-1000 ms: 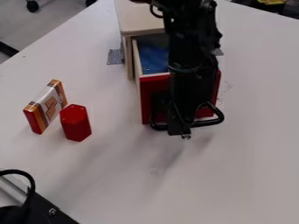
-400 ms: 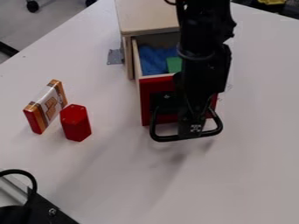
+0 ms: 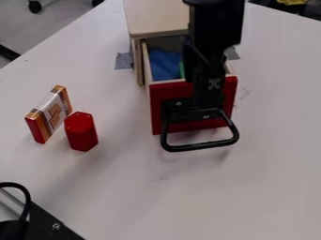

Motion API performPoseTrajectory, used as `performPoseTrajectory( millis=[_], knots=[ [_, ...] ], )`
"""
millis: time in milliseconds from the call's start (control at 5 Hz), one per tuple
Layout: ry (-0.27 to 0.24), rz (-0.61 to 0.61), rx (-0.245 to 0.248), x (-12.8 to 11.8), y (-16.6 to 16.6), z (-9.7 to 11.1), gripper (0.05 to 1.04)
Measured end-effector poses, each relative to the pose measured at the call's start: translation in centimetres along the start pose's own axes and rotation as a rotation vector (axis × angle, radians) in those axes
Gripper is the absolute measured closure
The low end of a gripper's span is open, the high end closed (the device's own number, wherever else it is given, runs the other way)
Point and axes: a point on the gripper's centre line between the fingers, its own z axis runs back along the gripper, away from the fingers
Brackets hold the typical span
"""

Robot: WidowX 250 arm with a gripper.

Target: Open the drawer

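1 red-fronted drawer (image 3: 166,96) stands pulled out of a light wooden cabinet (image 3: 156,18) on the white table (image 3: 263,187), its black loop handle (image 3: 199,146) jutting forward over the tabletop. Blue material (image 3: 163,63) and a bit of something green (image 3: 182,70) show inside.

The black gripper (image 3: 208,101) hangs down over the right part of the picture's drawer front, just behind the handle's outer bar. Whether it is spread or closed, and whether it touches the drawer, can't be made out.

Left of the drawer in the view, a red hexagonal block (image 3: 81,133) stands just beside an orange, white and red box (image 3: 53,112). 2 grey patches (image 3: 123,61) flank the cabinet.
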Motion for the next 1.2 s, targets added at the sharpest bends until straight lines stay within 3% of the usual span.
performPoseTrajectory(
  millis=[400, 600, 800, 1000, 1200],
  knots=[
    [-0.032, 0.066, -0.117, -0.5, 0.5, 5.6, 0.083],
    [0.060, 0.154, -0.043, -0.8, 0.7, 8.0, 0.083],
    [0.194, 0.164, 0.157, 0.2, 0.1, 9.2, 0.083],
    [0.287, 0.194, 0.245, 0.6, 0.0, 9.0, 0.083],
    [0.293, 0.304, 0.216, 1.4, -0.7, 8.7, 0.083]
  ],
)
